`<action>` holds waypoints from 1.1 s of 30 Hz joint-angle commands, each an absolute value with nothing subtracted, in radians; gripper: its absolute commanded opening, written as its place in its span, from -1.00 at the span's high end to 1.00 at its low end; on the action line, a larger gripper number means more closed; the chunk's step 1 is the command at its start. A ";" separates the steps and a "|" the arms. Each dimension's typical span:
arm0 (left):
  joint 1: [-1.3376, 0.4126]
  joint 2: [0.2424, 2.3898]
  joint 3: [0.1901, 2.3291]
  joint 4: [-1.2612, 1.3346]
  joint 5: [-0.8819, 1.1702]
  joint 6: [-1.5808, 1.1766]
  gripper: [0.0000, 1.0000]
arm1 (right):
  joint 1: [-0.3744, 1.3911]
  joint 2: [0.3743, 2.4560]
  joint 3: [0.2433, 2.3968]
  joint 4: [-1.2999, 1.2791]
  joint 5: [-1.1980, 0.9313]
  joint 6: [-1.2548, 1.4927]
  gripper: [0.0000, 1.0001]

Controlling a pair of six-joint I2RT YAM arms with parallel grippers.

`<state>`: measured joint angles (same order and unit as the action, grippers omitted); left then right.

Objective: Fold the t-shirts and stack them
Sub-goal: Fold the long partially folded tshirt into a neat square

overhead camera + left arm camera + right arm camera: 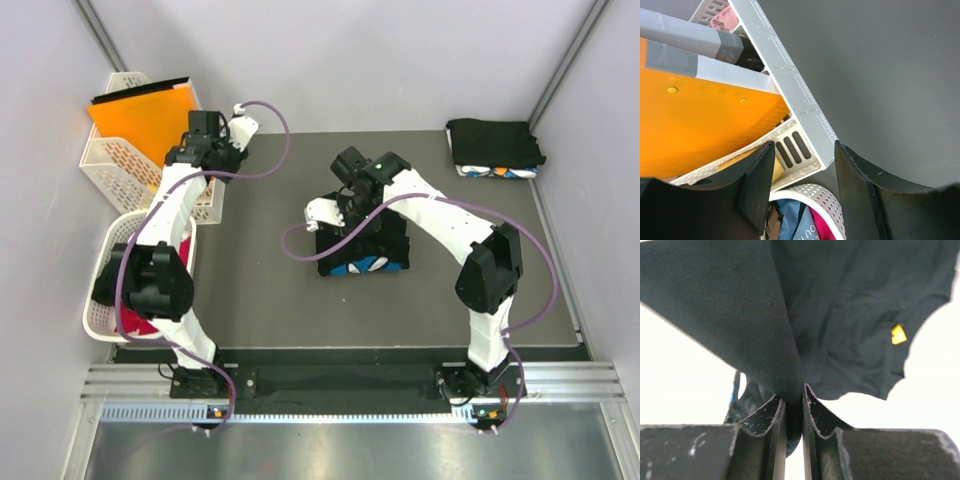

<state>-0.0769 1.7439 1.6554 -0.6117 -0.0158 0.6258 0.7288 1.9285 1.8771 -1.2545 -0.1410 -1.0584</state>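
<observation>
right gripper: clamped on a fold of the black t-shirt
black t-shirt: middle of the bench, bunched, blue print at near edge
left gripper: jaws apart, over white basket corner
folded stack: far right corner

The left arm reaches from its base toward 12 o'clock, and the left gripper has its jaws parted, holding nothing. The right arm bends toward 11 o'clock, with the right gripper pinched on the black t-shirt.
</observation>
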 commanded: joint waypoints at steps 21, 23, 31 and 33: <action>-0.074 1.763 1.695 -0.653 0.040 0.581 -0.13 | 0.629 2.051 2.002 -1.032 -0.089 -1.126 0.75; -0.074 1.767 1.692 -0.652 0.043 0.581 -0.13 | 0.626 2.056 2.006 -1.023 -0.078 -1.129 0.75; -0.075 1.782 1.709 -0.655 0.049 0.584 -0.14 | 0.607 2.080 2.063 -0.983 -0.071 -1.143 0.75; -0.075 1.789 1.716 -0.664 0.051 0.581 -0.14 | 0.603 2.086 2.077 -0.979 -0.071 -1.144 0.75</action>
